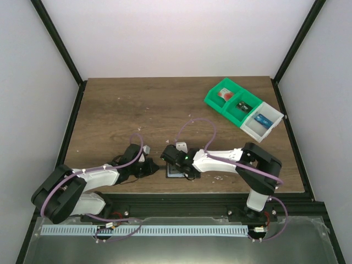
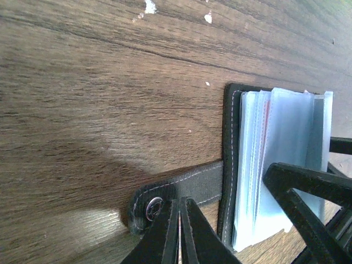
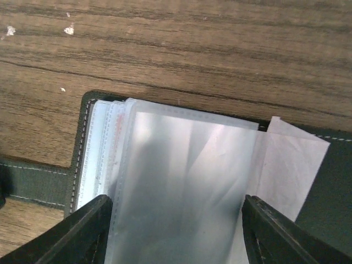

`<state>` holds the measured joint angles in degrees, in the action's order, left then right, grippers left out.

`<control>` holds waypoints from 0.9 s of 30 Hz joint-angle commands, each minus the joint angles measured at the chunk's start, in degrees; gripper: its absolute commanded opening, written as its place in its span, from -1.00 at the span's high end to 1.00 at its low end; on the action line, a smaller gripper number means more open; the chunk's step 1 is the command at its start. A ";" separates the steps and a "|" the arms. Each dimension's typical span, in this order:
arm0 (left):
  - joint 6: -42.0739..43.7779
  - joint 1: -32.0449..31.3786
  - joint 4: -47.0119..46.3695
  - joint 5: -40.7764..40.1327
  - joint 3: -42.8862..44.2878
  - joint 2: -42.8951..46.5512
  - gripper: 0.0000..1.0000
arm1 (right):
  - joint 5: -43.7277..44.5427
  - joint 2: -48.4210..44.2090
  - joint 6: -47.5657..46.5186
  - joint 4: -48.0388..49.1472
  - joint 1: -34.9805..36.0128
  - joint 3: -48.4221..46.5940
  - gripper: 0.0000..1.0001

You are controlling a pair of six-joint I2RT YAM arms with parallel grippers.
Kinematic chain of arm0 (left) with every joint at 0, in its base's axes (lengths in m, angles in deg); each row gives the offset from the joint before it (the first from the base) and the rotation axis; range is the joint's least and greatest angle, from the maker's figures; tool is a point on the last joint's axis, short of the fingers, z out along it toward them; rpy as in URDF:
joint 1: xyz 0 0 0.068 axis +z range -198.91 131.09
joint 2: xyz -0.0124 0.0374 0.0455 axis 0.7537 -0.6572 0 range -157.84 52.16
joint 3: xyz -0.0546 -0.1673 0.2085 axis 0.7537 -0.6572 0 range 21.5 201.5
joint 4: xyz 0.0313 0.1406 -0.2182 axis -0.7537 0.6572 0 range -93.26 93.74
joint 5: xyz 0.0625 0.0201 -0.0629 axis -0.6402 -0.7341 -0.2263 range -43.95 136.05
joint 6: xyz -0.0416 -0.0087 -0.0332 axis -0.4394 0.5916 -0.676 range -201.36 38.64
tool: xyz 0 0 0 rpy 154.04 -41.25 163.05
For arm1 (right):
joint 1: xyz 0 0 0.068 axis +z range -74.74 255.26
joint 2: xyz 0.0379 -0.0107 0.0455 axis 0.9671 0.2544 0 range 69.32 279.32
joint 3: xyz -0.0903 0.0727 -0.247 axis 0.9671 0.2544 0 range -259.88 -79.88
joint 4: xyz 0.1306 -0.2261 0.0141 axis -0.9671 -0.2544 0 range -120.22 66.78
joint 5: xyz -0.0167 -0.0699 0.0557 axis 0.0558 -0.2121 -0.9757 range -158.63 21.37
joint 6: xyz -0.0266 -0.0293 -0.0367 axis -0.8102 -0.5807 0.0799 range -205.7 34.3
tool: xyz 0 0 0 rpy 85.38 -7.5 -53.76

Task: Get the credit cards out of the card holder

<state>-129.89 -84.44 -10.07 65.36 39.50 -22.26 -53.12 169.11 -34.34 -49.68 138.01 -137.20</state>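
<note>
Holder [image 1: 175,172] lies open on the wood surface [image 1: 137,110] at its near edge, between the two arms. Dark stitched cover, with a stack of clear sleeves [image 3: 187,176] fanned up out of it. A dark strap [image 2: 203,181] with a metal snap [image 2: 154,208] runs off the holder's left side, flat on the wood.

Left tool [image 2: 179,203]: fingertips pressed together with barely a slit between them, at the strap's near edge just beside the snap. Cannot tell whether the strap itself is pinched between them.

Right tool [image 3: 176,202]: directly over the holder, fingers spread wide. One finger [image 3: 82,231] stands at the left edge of the top sleeve and the other at its right edge. The sleeve lies between them and nothing is visibly clamped.

Cards: none made out clearly. The top sleeve looks cloudy, and a faint red tint shows along the sleeve edges toward the holder's left side. A pale sheet [image 3: 291,165] sticks out from under the sleeves on the holder's right panel.

Green bin [image 1: 231,103] and white bin [image 1: 263,122] touch side by side, well beyond the holder to its far right. Small items are inside, too small to name. A few white specks [image 2: 149,6] lie on the wood beyond the strap.
</note>
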 commanded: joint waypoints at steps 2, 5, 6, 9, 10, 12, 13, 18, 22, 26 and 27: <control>1.73 0.48 1.40 -1.96 -0.12 -1.02 0.88 | 3.59 -1.80 0.27 -2.95 0.45 0.48 -0.21; 1.53 0.59 0.71 -1.75 -0.74 -0.83 0.88 | 4.04 -2.56 0.42 -3.01 0.45 1.08 -0.14; 1.45 0.61 0.66 -1.86 -0.79 -0.90 0.88 | 4.15 -2.78 0.51 -2.97 0.39 1.26 -0.12; 1.64 0.63 0.78 -2.06 -0.80 -1.29 0.88 | 4.88 -3.64 0.75 -3.47 0.45 1.76 -0.08; 1.83 0.67 0.91 -2.14 -0.78 -1.52 0.88 | 5.30 -3.83 0.95 -3.89 0.43 1.89 -0.08; 2.03 0.75 1.20 -2.36 -0.61 -1.86 0.88 | 6.14 -4.47 1.24 -4.75 0.43 2.17 -0.08; 2.06 0.76 1.26 -2.45 -0.66 -1.95 0.88 | 6.55 -4.86 1.42 -5.17 0.45 2.35 -0.08; 2.04 0.75 0.98 -1.86 -0.78 -2.29 0.88 | 8.80 -7.35 2.91 -8.47 0.41 3.37 -0.18; 2.17 0.76 1.08 -1.01 -0.70 -1.97 0.87 | 11.33 -11.41 4.56 -13.88 0.34 3.46 -0.19; 2.22 0.75 -0.13 1.89 -0.96 -1.87 0.85 | 12.42 -16.60 5.58 -18.38 0.35 2.62 -0.05; 2.20 0.75 -0.15 2.02 -1.03 -1.83 0.84 | 12.14 -17.74 5.55 -18.82 0.36 2.12 0.01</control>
<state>-128.80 -83.96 -11.25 66.52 39.48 -23.11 -44.57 156.47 -31.24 -62.62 138.03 -133.48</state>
